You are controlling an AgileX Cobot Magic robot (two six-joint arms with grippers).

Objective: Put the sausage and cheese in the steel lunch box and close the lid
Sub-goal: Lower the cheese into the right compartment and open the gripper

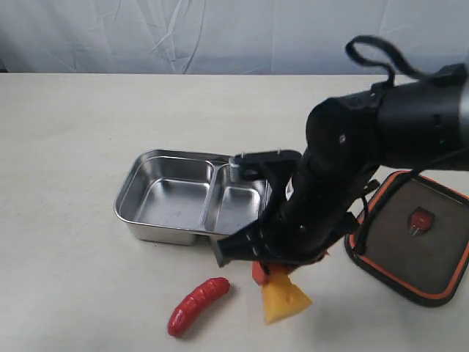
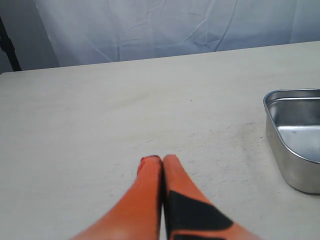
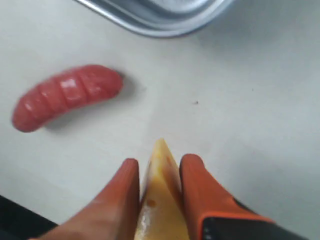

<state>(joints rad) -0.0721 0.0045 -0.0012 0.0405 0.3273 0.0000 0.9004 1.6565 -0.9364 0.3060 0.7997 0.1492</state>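
The yellow cheese [image 1: 284, 301] wedge sits between the orange fingers of my right gripper [image 1: 265, 277], near the table's front edge. In the right wrist view both fingers press the sides of the cheese [image 3: 162, 200], so the right gripper [image 3: 159, 167] is shut on it. The red sausage [image 1: 198, 306] lies on the table to the left of the cheese, also seen as the sausage [image 3: 67, 95] in the right wrist view. The steel lunch box [image 1: 170, 196] stands open and empty behind them. The dark lid [image 1: 414, 238] lies at the right. My left gripper [image 2: 161, 160] is shut on nothing.
The right arm [image 1: 381, 132] reaches over the lunch box's right end and partly hides it. The lunch box corner [image 2: 295, 140] lies off to one side of the left gripper. A pale cloth backdrop [image 1: 220, 33] hangs behind the table.
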